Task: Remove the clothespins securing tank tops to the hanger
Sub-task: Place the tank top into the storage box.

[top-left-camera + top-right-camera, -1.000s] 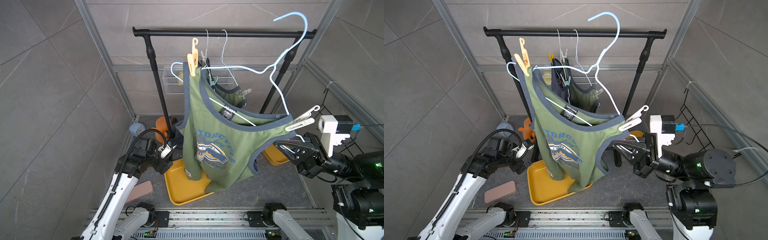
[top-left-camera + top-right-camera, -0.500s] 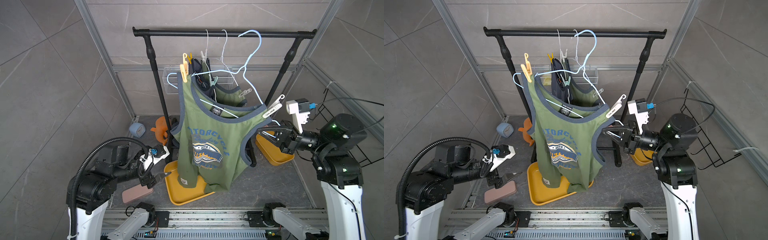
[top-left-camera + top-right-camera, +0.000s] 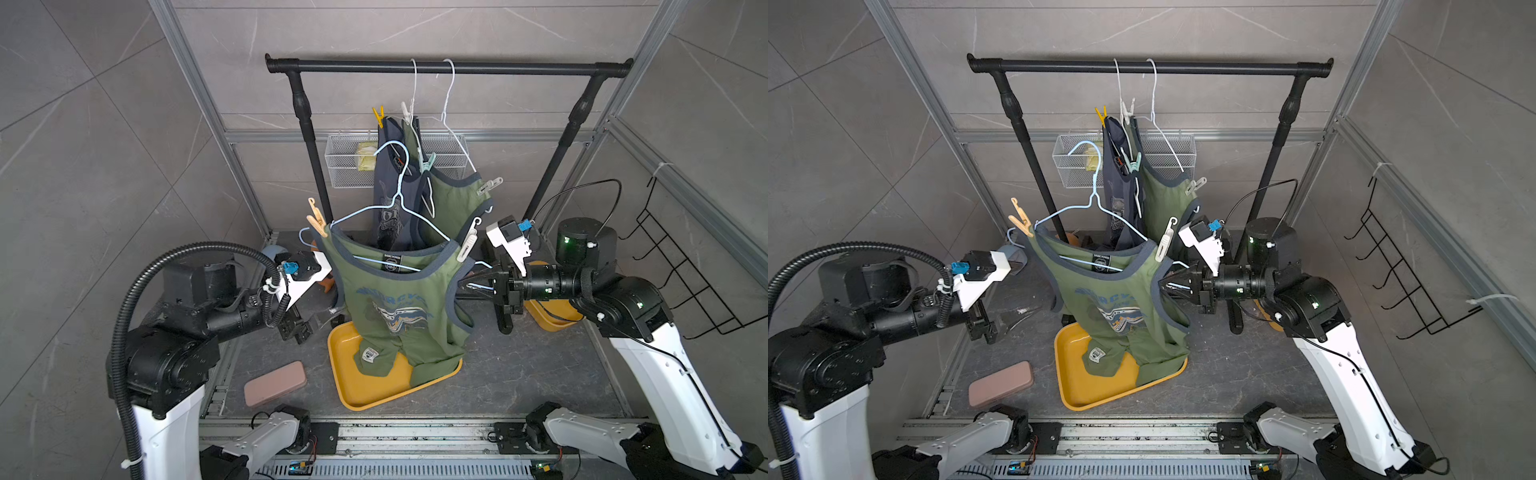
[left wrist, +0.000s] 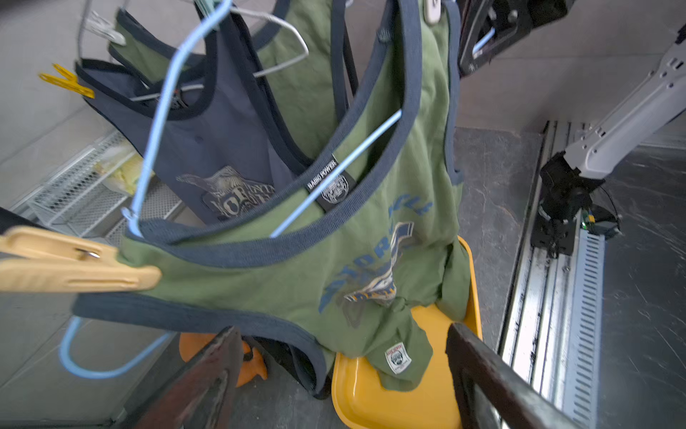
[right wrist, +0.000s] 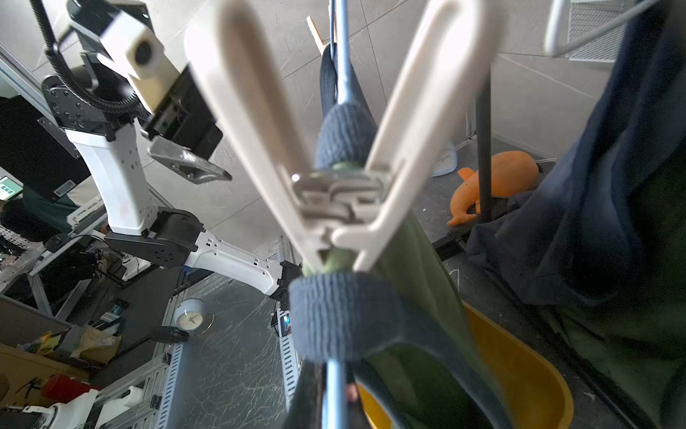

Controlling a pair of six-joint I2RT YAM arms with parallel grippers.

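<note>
The left gripper (image 4: pixel 343 330) gapes empty just below the tan clothespin (image 3: pixel 316 222) on the olive tank top (image 3: pixel 395 299)'s shoulder. The pin is light, springy, slick plastic, best pinched at its splayed tails. The right gripper (image 3: pixel 465 286) is clamped, apparently on the blue hanger (image 3: pixel 399 195)'s wire end. The hanger has dropped leftward within a second.

A tank top (image 3: pixel 399 299) on a hanger (image 4: pixel 371 140) is held nearer than the rail (image 3: pixel 519 66), its hem laid in a tray (image 3: pixel 357 395). A left clothespin (image 3: pixel 316 222) and a right clothespin (image 3: pixel 467 243) are clipped at its shoulders. Two further tank tops (image 3: pixel 451 203) are hung behind it from the rail. A pad (image 3: pixel 275 382) is set left of the tray.
</note>
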